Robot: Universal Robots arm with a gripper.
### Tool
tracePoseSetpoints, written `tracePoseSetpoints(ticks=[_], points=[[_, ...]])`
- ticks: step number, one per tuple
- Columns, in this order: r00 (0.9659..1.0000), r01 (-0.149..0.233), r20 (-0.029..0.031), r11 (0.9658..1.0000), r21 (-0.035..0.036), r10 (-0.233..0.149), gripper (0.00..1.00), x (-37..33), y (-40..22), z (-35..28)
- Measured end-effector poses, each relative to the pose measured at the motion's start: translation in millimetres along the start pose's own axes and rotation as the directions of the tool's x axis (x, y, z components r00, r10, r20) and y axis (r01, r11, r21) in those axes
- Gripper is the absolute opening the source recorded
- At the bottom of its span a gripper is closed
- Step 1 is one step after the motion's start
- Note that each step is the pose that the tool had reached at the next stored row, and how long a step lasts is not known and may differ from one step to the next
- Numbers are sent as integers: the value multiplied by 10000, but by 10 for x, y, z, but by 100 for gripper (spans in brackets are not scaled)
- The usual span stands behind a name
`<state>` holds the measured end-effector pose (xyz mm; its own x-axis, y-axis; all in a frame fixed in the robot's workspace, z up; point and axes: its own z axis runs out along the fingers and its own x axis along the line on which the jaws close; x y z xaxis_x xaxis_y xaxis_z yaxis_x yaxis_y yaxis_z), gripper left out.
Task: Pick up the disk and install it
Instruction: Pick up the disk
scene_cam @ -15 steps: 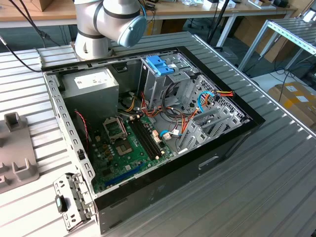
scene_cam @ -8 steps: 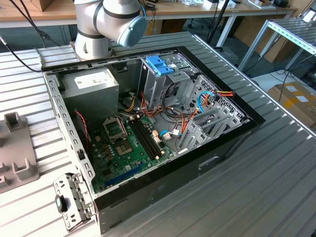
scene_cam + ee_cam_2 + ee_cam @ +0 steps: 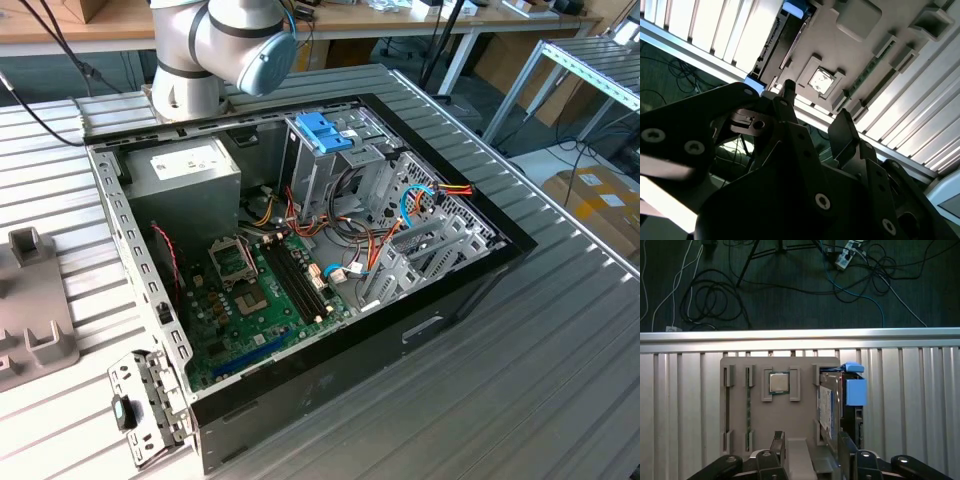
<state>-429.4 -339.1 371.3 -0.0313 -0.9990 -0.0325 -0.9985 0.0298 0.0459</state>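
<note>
Behind gripper [image 3: 811, 439], near end of disk [image 3: 831, 402]

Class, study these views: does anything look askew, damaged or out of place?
Nothing stands out. The thin dark disk in its light blue plastic carrier stands on edge, squarely in a slot of the grey slotted holder tray; the black gripper, open, hangs near it.

The exterior view is looking steeply down on the open computer case [image 3: 400, 350] on the surface [image 3: 560, 400]. Both wrist views are facing past the end effector [image 3: 811, 442] [image 3: 815, 102] onto the grey tray [image 3: 738, 405] [image 3: 825, 35] at the surface's edge, the second seemingly nearer.
</note>
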Motion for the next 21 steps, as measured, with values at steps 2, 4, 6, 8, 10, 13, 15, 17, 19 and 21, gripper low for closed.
tracePoseSetpoints(ticks=[2,4,6,8,10,13,15,17,19,21], points=[[10000,0,-1,10000,-1,0,54,-8,0,2],[10000,0,0,10000,0,0,54,-14,0,4],[10000,0,0,10000,-1,0,54,-19,0,6],[10000,0,0,10000,0,0,54,-26,1,8],[10000,0,0,10000,0,0,54,-31,1,10],[10000,0,0,10000,0,0,54,-44,1,14],[10000,0,0,10000,0,0,54,-49,1,15],[10000,1,21,10000,-1,-1,54,-115,5,88],[10000,1,21,10000,-1,-1,54,-116,5,90],[10000,0,23,10000,2,0,54,-121,5,93]])
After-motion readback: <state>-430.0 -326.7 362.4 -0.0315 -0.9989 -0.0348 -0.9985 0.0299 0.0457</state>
